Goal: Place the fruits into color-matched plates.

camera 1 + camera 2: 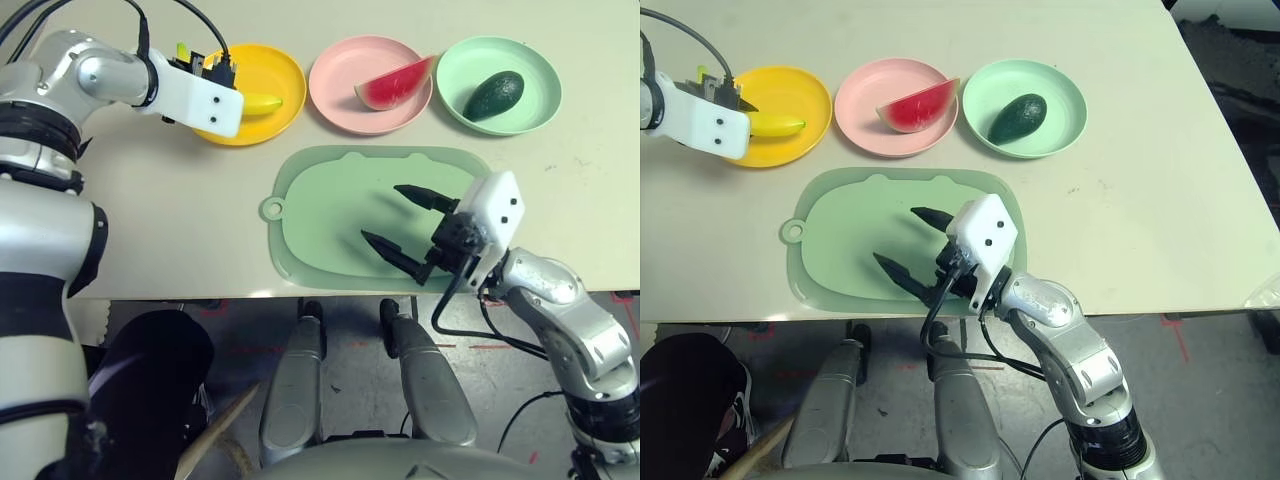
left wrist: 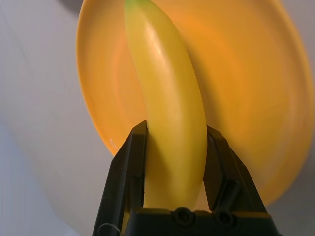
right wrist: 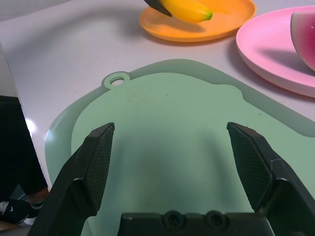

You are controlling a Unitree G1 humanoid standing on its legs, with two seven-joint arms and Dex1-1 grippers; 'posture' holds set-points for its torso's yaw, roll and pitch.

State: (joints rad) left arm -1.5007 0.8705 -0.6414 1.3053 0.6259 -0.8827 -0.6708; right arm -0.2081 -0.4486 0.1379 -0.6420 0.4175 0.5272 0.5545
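We see our left claw (image 2: 174, 162) closed on the banana (image 2: 167, 103), one black finger (image 2: 125, 172) pressed to each side of it. The banana is a smooth, glossy yellow curve with a small green tip at its far end, and it reaches out ahead of the claw over the yellow plate (image 1: 282, 70), a round, shallow dish. We cannot tell whether the banana touches the plate.

Our right claw (image 1: 405, 225) hangs over the pale green board (image 1: 320, 210) with its fingers spread wide and nothing between them. Beyond that claw, past the board's far edge, sits the pink plate (image 1: 335, 85) with the watermelon wedge (image 1: 395, 85) lying in it, red flesh with a thin green rind. Just beside it, further to the claw's right, the mint green plate (image 1: 535, 70) holds the dark green, pear-shaped avocado (image 1: 493, 95).
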